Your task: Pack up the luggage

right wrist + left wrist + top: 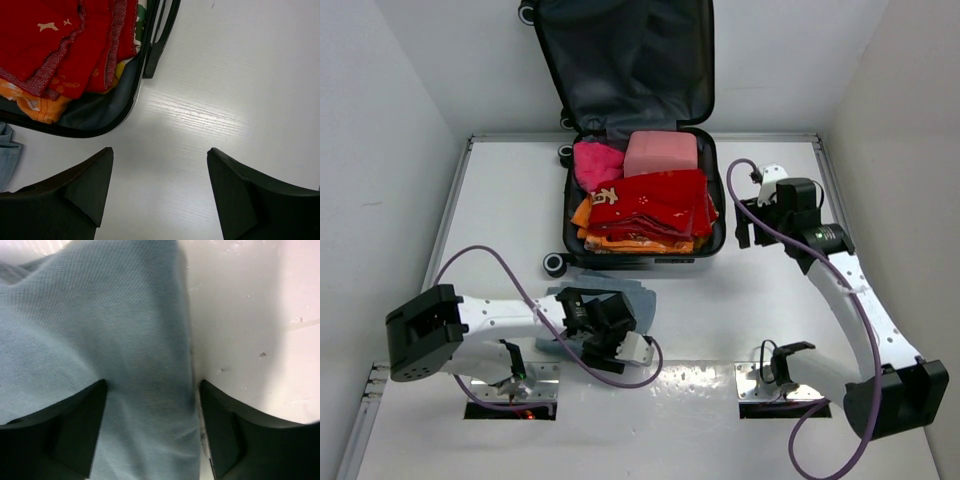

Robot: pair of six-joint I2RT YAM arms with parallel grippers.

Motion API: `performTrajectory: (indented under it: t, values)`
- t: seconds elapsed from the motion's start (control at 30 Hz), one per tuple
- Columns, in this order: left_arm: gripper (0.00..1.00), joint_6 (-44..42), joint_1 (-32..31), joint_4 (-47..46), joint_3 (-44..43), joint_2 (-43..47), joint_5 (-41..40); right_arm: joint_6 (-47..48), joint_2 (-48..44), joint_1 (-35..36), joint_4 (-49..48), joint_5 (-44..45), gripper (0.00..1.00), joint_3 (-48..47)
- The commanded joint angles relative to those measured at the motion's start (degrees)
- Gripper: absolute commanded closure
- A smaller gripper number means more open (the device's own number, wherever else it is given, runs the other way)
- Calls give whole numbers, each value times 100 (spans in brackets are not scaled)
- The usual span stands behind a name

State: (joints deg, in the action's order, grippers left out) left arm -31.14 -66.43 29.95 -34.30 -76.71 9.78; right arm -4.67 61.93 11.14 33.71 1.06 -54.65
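The luggage (620,60) lies open at the back middle, its lid up against the wall. Its base holds a pink folded piece (660,153), a magenta one (597,163), red cloths (650,200) and orange ones (620,240). My left gripper (595,312) is down on a light blue cloth (638,297) on the table in front of the luggage. In the left wrist view the jaws (152,390) are open with the blue cloth (100,330) between them. My right gripper (752,235) is open and empty over bare table (160,155), right of the luggage's near corner (100,122).
White walls close in the table on the left, back and right. The luggage's wheels (554,264) stick out along its left side. Purple cables loop beside both arms. A corner of the blue cloth shows in the right wrist view (7,150).
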Motion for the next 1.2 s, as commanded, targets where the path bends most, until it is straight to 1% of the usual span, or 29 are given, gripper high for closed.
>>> performTrajectory:
  t: [0.0, 0.07, 0.13, 0.17, 0.2, 0.23, 0.3, 0.37, 0.43, 0.47, 0.53, 0.57, 0.6, 0.63, 0.67, 0.7, 0.73, 0.77, 0.8, 0.87, 0.93, 1.03, 1.07, 1.1, 1.17]
  values:
    - [26, -5, 183, -1211, 398, -494, -372, 45, -190, 11, -23, 52, 26, 60]
    - [30, -357, 359, -1211, 398, -494, -14, 36, -190, 11, -49, 35, 27, 104]
    - [37, -525, 438, -1211, 346, -547, -11, 27, -199, 3, -84, -9, 28, 139]
    - [37, -603, 551, -1159, 180, -547, 137, -16, -182, 3, -93, -79, 28, 139]
    - [40, -674, 701, -1080, 83, -617, 234, -25, -155, -6, -93, -80, 29, 130]
    - [42, -675, 789, -975, -14, -670, 444, 1, -146, -6, -102, -80, 30, 139]
    - [43, -675, 983, -790, -278, -670, 498, -34, -111, 3, -145, -88, 31, 113]
    - [45, -675, 1114, -606, -532, -601, 743, -43, -76, 3, -146, -80, 32, 104]
    - [50, -622, 1273, -430, -700, -486, 919, -61, -59, -6, -198, -219, 32, 95]
    - [52, -622, 1326, -264, -857, -294, 1129, -69, -41, 3, -199, -264, 33, 104]
    - [67, -622, 1414, -79, -1016, -39, 1367, -61, -6, 3, -216, -299, 33, 87]
    - [76, -752, 1484, 44, -1104, 93, 1638, -61, 12, 3, -225, -308, 33, 95]
    - [82, -841, 1484, 333, -1305, 356, 1806, -35, 47, 3, -225, -334, 33, 113]
    - [90, -902, 1641, 483, -1429, 489, 2008, -34, 56, -6, -225, -343, 33, 104]
    - [93, -1007, 1703, 642, -1560, 612, 2228, -34, 73, 11, -225, -352, 34, 104]
    - [97, -1061, 1756, 974, -1884, 726, 2587, -34, 100, -6, -234, -413, 34, 104]
    - [100, -1061, 1870, 1116, -2061, 910, 2729, -8, 152, 11, -277, -431, 34, 104]
    - [100, -1201, 1923, 1266, -2254, 981, 2853, -17, 196, 3, -234, -483, 34, 104]
    - [100, -1202, 1976, 1511, -2656, 1034, 2932, 9, 231, -6, -234, -519, 34, 87]
    - [100, -1316, 2195, 1688, -3036, 1035, 3012, -52, 363, 3, -260, -554, 34, 86]
    - [100, -1605, 2406, 2012, -3458, 1035, 3284, -87, 451, 3, -286, -615, 34, 34]
    - [100, -1939, 2967, 2014, -3811, 641, 3521, -113, 845, 3, -339, -651, 34, -211]
    - [100, -2306, 3074, 2084, -3881, 352, 3522, -122, 925, 3, -357, -660, 34, -265]
    - [100, -2449, 3266, 2006, -4030, 184, 3583, -122, 1135, 11, -357, -660, 34, -387]
    - [100, -2651, 3478, 1848, -4241, -228, 3443, -131, 1286, 3, -365, -651, 34, -598]
